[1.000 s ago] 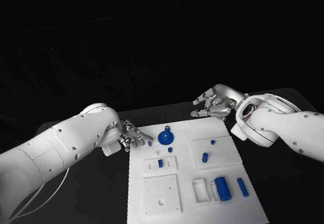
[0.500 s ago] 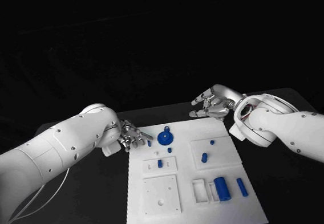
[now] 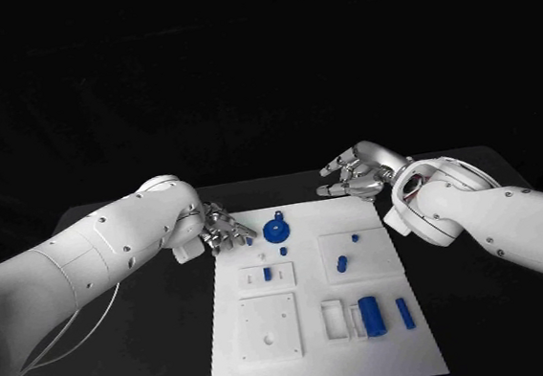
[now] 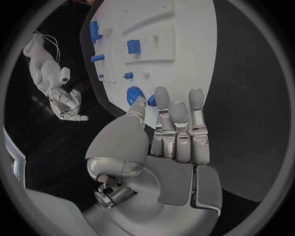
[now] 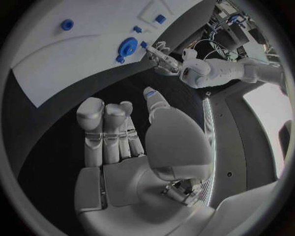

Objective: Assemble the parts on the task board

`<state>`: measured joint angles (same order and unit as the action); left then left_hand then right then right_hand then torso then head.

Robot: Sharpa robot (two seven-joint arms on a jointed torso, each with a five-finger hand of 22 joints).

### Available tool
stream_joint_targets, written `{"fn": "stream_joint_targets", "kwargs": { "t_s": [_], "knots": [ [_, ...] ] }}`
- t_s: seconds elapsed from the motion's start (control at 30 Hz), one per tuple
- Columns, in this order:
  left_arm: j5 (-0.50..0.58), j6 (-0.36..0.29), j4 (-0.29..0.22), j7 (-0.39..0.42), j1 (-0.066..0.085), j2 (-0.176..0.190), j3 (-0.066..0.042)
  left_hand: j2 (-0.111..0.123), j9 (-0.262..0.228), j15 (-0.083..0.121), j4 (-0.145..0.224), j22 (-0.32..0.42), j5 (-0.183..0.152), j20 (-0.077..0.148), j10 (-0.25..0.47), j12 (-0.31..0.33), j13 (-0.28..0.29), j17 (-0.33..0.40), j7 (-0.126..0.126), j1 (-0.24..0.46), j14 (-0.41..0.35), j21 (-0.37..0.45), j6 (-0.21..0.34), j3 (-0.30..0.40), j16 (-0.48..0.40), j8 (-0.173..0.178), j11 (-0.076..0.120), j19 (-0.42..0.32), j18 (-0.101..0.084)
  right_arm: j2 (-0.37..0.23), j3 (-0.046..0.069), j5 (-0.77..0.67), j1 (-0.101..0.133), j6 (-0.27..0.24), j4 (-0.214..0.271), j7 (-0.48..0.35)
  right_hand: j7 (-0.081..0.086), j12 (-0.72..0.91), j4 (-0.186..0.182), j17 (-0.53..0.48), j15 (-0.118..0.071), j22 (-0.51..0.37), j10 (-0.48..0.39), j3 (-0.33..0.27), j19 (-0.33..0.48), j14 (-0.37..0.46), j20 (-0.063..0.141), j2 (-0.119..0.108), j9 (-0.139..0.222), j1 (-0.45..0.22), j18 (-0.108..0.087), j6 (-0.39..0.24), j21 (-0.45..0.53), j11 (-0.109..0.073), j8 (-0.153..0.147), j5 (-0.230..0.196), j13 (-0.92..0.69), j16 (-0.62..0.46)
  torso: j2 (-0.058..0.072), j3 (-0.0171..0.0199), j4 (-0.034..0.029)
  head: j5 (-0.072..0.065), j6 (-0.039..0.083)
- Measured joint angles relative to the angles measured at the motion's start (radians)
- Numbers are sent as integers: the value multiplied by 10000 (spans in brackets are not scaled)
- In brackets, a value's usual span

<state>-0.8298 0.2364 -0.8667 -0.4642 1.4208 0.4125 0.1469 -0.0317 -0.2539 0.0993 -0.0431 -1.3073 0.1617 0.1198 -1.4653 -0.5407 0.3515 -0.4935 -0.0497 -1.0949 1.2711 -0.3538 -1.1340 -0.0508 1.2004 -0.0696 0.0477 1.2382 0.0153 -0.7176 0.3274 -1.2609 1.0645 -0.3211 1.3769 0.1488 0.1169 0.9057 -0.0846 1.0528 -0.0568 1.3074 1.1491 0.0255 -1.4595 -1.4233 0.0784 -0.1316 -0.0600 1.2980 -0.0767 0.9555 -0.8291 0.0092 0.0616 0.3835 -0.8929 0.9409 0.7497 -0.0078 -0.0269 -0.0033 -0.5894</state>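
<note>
Head view, both arms unmoved, left hand (image 3: 223,230) and right hand (image 3: 358,177) empty, fingers apart

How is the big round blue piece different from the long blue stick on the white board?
The round blue piece is wide and disc-shaped, with a small knob at its far end; the blue stick is thin and straight. The round piece lies at the far end of the board, near the left hand; the stick lies at the near end, on the right side. Both are blue, lie on the board, and no hand holds them.
</note>
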Motion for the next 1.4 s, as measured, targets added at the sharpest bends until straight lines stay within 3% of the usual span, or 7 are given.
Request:
{"fn": "stream_joint_targets", "kwargs": {
  "t_s": [0.53, 0.73, 1.13, 1.4],
  "knots": [
    [46, 30, 169, 64, -19, -78, -2, -132, 29, 1, 41, -6, 0, 0, 1, 0, -2, 11, 35, 55, 2, 0, -35, -41, 0, -1, 0, 0, 0, 6, 0, 3, 0, 0, 5, 3, -9, 0, 1, 1, 0, 0, 0, 0, 0, 0, 0, 0, 0, 0, -1, 9, 0, 0, 0, 0, -1, 0, 0, -5, -5, -26, -16],
    [58, 30, 227, 83, -24, -127, -2, -379, 28, 2, 109, -5, 135, 0, 1, 0, -3, 11, 43, -78, 2, 0, -44, 27, 0, -1, 1, 0, 0, 8, 0, 3, 0, 0, 8, 4, -9, 0, 2, 1, 0, -1, 0, -1, 0, 0, 0, 0, 0, 0, -1, 9, 0, 0, 0, 0, -1, 0, -1, -7, -6, -39, -15],
    [87, 46, 340, 125, -60, -199, -5, -571, 52, 3, 328, -4, 155, 0, 0, 0, 5, 10, 73, -175, 3, 0, -146, 51, 39, -30, 1, 0, 1, 24, 0, 4, 0, 1, 7, 5, -10, 0, 2, 1, 0, 0, 0, -2, 0, 0, 0, 0, 0, 0, 0, 10, 0, 0, 0, 0, -1, 0, 0, -3, -5, -72, -27],
    [119, 52, 349, 182, -66, -202, -18, -884, 72, 3, 709, -3, 320, 0, 1, 0, 4, 9, 143, -728, 3, 0, -216, 321, 39, -28, 1, 0, 0, 22, 0, 5, 0, 2, 4, 6, -10, 0, 3, 1, 0, -1, 0, -2, 0, 0, 0, 0, 0, 0, -1, 10, 0, 0, 0, 0, -1, 0, -1, -4, -11, -91, -50]
  ]
}}
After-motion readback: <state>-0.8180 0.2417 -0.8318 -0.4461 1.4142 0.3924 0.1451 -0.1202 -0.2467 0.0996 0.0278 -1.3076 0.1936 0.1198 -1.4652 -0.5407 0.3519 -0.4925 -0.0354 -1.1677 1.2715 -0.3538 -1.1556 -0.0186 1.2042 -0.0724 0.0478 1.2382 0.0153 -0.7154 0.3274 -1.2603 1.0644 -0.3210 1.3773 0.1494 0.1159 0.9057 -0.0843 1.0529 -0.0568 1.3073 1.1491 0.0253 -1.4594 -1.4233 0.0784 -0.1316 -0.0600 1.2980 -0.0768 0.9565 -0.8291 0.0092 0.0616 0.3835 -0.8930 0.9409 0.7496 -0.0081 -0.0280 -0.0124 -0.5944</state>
